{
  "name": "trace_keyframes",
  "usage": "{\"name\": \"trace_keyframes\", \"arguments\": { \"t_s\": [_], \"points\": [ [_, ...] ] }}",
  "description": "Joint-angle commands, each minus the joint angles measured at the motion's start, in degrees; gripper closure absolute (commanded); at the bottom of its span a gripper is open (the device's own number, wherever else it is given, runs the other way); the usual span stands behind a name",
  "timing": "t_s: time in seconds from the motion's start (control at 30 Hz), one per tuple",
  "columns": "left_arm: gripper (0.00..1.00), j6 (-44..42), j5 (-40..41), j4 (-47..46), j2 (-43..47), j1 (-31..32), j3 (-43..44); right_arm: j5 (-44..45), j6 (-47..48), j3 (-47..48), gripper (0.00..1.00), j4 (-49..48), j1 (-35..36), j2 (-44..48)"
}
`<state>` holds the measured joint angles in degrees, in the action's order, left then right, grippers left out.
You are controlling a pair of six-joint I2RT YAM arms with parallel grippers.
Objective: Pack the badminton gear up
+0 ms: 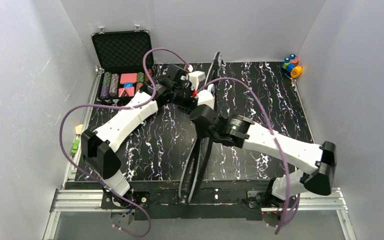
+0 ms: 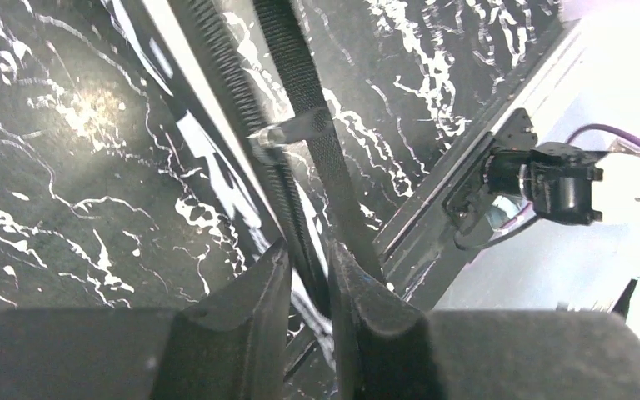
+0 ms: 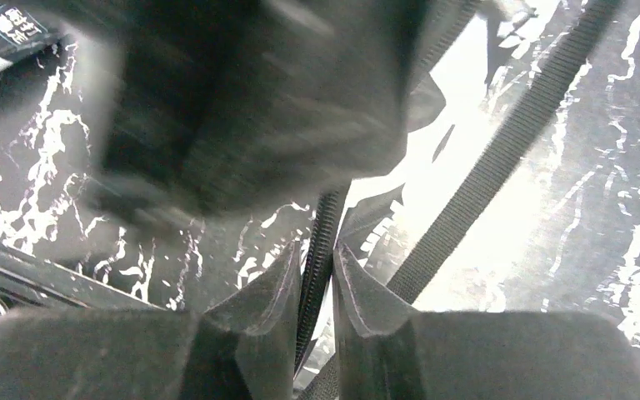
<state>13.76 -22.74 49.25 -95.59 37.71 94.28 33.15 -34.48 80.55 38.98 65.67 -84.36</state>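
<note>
The black racket-shaped bag [image 1: 196,160] stands on its edge along the middle of the table, from the back wall to the front rail. My left gripper [image 1: 189,97] is shut on the bag's zipper edge [image 2: 296,208], with the zipper pull [image 2: 287,132] and a woven strap [image 2: 321,142] just beyond the fingers. My right gripper [image 1: 203,103] sits right beside it, shut on the same zipper band [image 3: 321,229]. A strap [image 3: 500,158] runs past on its right. No rackets, shuttlecocks or tube are in view.
An open black case of poker chips [image 1: 122,65] stands at the back left. Colourful toy blocks [image 1: 292,65] lie at the back right. Small green and yellow pieces [image 1: 76,140] lie by the left table edge. The metal rail [image 1: 200,197] runs along the front.
</note>
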Motion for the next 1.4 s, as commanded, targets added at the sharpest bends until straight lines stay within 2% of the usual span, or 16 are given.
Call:
{"name": "trace_keyframes", "arguments": {
  "t_s": [0.0,0.1,0.27,0.4,0.53,0.63,0.67,0.73,0.8,1.0,1.1,1.17,1.27,1.37],
  "points": [
    [0.73,-5.3,-4.4,0.4,8.2,-4.0,2.4,-0.9,9.9,-5.3,0.99,1.2,-1.1,9.5],
    [0.63,-7.7,-7.8,4.6,7.0,-6.9,5.4,-1.3,11.6,-8.1,0.99,3.1,-1.0,12.8],
    [0.62,-14.2,-17.4,8.1,7.5,-13.2,8.0,-2.3,15.2,-11.2,0.99,5.9,-0.7,16.3],
    [0.70,-26.0,-22.5,7.2,10.5,-16.2,6.9,-2.5,19.3,-12.5,0.99,5.6,0.3,17.8],
    [0.73,-44.0,-26.9,5.9,16.2,-16.3,-2.5,-2.5,22.3,-14.0,0.99,2.7,0.8,18.9],
    [0.69,-54.6,-27.4,8.5,15.9,-16.2,-6.2,-2.8,23.5,-14.8,0.99,0.8,1.0,19.1],
    [0.63,-58.9,-27.6,9.2,16.3,-16.2,-8.1,-3.2,23.8,-15.2,0.99,0.2,1.1,19.1],
    [0.45,-67.4,-27.3,9.2,18.0,-15.9,-11.9,-3.8,24.1,-15.5,0.99,-0.4,1.4,19.0],
    [0.43,-74.5,-25.0,7.9,19.1,-15.1,-14.7,-4.3,24.2,-15.7,0.99,-1.1,1.9,18.9],
    [0.39,-85.1,-22.9,1.5,18.2,-14.5,-16.4,-5.0,25.1,-15.8,0.99,-4.5,4.0,18.9],
    [0.23,-92.4,-23.7,0.4,18.9,-14.0,-18.9,-5.0,25.8,-15.8,0.99,-5.9,5.3,19.3],
    [0.21,-96.4,-22.9,0.3,19.1,-13.1,-20.6,-4.9,26.0,-15.5,0.99,-5.8,6.0,19.3],
    [0.21,-97.3,-20.8,-1.6,18.7,-12.0,-22.4,-4.8,26.3,-15.6,0.99,-5.8,6.8,19.8],
    [0.25,-98.5,-17.7,-4.8,18.3,-11.3,-24.1,-4.8,26.9,-15.9,0.99,-6.1,7.8,20.2]
  ]
}}
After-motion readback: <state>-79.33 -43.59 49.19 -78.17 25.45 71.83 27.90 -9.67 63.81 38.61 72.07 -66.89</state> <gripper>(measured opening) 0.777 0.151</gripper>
